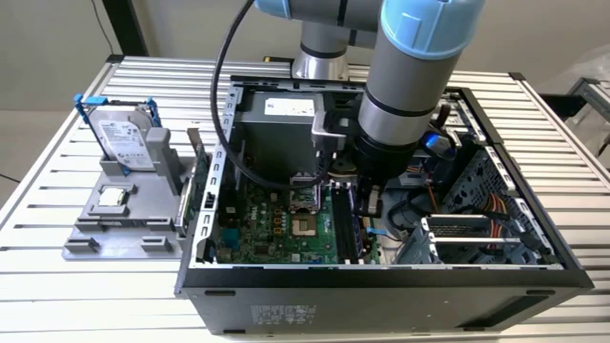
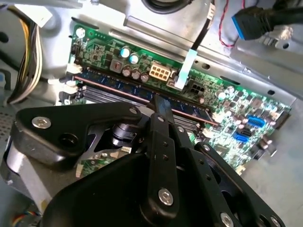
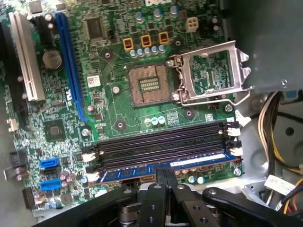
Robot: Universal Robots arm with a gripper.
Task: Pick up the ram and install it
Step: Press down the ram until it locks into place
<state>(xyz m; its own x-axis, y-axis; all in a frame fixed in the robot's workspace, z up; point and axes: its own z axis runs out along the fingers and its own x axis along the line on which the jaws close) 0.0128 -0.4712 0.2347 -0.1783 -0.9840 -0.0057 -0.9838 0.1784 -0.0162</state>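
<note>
Ram [image 3: 161, 169] sits lengthwise in the outermost memory slot on the motherboard [image 3: 118, 118], inside the computer case [image 1: 381, 275]. The gripper [image 3: 165, 176] has its fingers pinched narrow on the stick's top edge. So pickup's done and it's in the slot, though whether it's fully clicked down is hard to tell.

One high outside camera, two close wrist cameras.
The exterior view looks down into the open case [image 1: 381, 275]; both wrist views sit close over its board [image 3: 118, 109], sharing the slots [image 3: 161, 144].
</note>
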